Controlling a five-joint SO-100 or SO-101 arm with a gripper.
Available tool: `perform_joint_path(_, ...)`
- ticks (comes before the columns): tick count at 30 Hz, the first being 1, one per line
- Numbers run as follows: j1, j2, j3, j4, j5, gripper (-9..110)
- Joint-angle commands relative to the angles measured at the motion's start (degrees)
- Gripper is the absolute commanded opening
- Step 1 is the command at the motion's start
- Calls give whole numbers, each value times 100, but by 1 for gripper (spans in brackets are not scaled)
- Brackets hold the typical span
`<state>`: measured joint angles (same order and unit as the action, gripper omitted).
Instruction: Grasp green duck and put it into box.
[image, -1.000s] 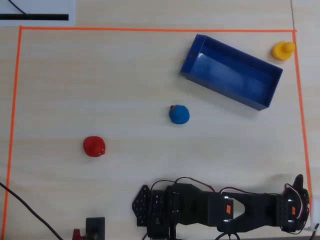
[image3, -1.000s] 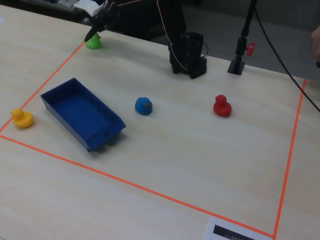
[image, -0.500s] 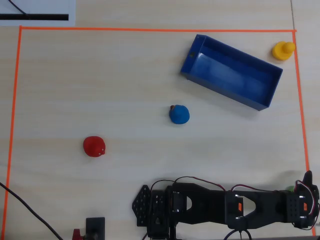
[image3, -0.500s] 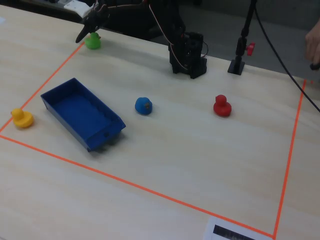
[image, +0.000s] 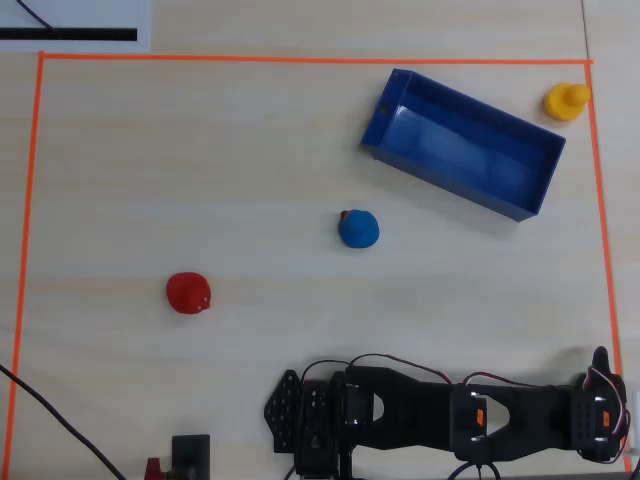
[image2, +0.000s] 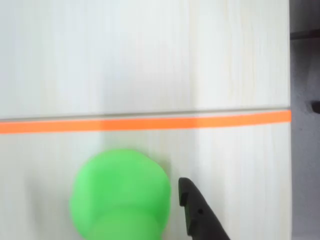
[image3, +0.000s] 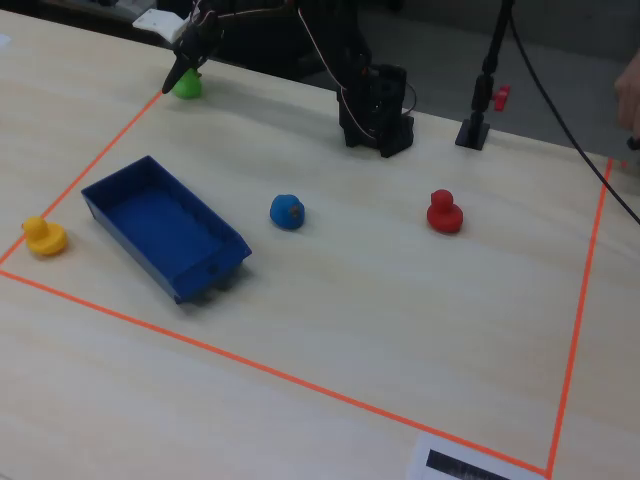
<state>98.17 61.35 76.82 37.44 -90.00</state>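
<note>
Tool (image3: 183, 72) open, finger beside green duck (image2: 120, 195).

Smooth plastic green duck (image2: 120, 195), matt wood-grain table (image2: 150, 60).

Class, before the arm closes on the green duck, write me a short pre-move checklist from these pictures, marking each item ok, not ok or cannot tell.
1. Green duck is within view of the wrist camera: ok.
2. Claw is positioned at the duck, as the fixed view shows it right over the duck in the taped corner: ok.
3. Duck sits between both fingers: cannot tell; only one finger shows, just right of the duck in the wrist view.
4. Claw is open wide enough: cannot tell.
5. Box is open-topped and empty: ok.
6. Blue duck lies outside the box: ok.
</note>
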Motion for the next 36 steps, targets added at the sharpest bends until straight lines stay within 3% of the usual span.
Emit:
perform_joint_path(1, 141, 264, 132, 26, -132, 48)
perform_joint_path(19, 26, 229, 105, -70, -141, 49)
perform_joint_path(29, -79, 132, 79, -105, -554, 24)
perform_joint_path(36, -62, 70, -9, -202, -633, 19)
